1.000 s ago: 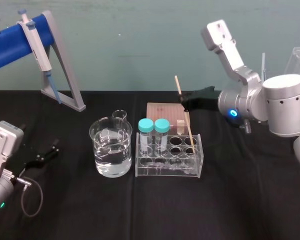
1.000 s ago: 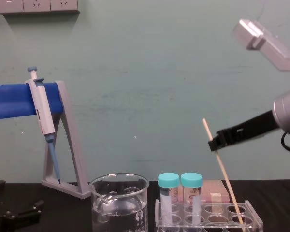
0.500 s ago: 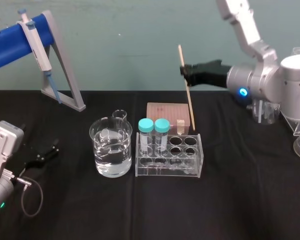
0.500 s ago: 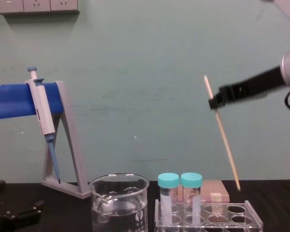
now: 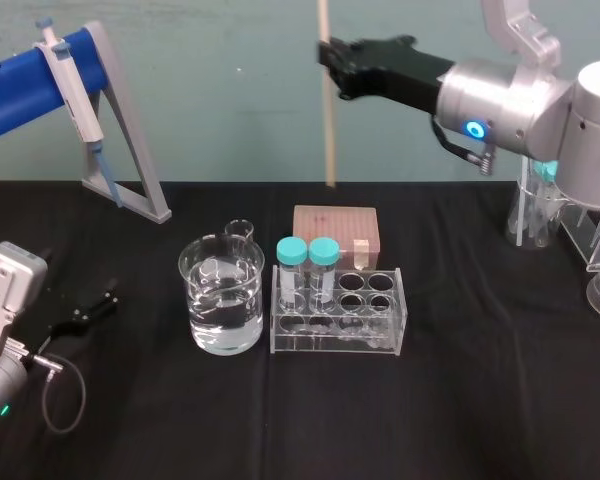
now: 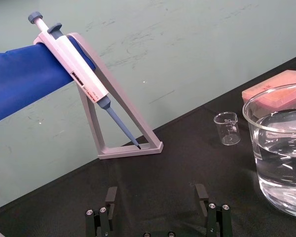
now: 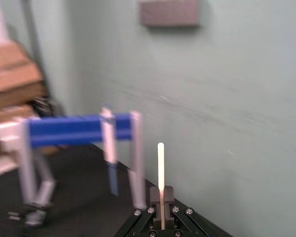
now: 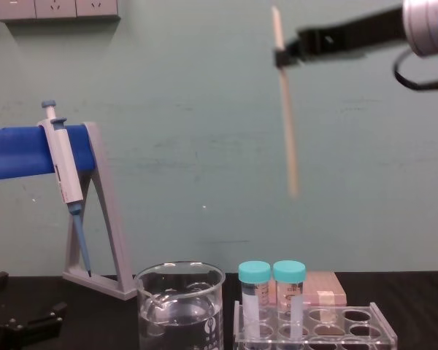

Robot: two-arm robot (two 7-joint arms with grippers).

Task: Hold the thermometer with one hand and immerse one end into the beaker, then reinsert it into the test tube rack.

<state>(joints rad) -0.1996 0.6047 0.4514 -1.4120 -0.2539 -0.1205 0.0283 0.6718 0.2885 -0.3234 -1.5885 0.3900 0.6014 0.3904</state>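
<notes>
pale tan and very thin, the thermometer [image 5: 326, 110] hangs almost upright in the air. the right gripper [image 5: 332, 55] pinches it near its top end. its lower tip is well above the desk [image 5: 460, 410], roughly over the left part of the test tube rack [image 5: 332, 342]. it is out of the rack and not yet over the beaker [image 5: 221, 300], which stands just left of the rack, partly filled with clear liquid.

the step in hand looks like the carry across to the beaker. to do it well, i would hold this height until the tip is past the two teal-capped vials [image 5: 308, 252] in the rack's left holes, since they stand on the way. then bring the tip over the middle of the beaker's mouth, away from the rolled rim. lower it straight down so that only the bottom end goes under. the grip is far from the lower tip, so any wrist wobble will likely show large down there; a slow, steady move suits it. stopping short of the glass bottom would spare both.

the right arm [image 5: 500, 95] reaches in from the right, high over the desk. its forearm is roughly level and the gripper points leftward, jaws pressed onto the rod. the left arm [image 5: 5, 290] is parked low at the desk's left side, its left gripper [image 6: 156, 195] spread and holding nothing.
</notes>
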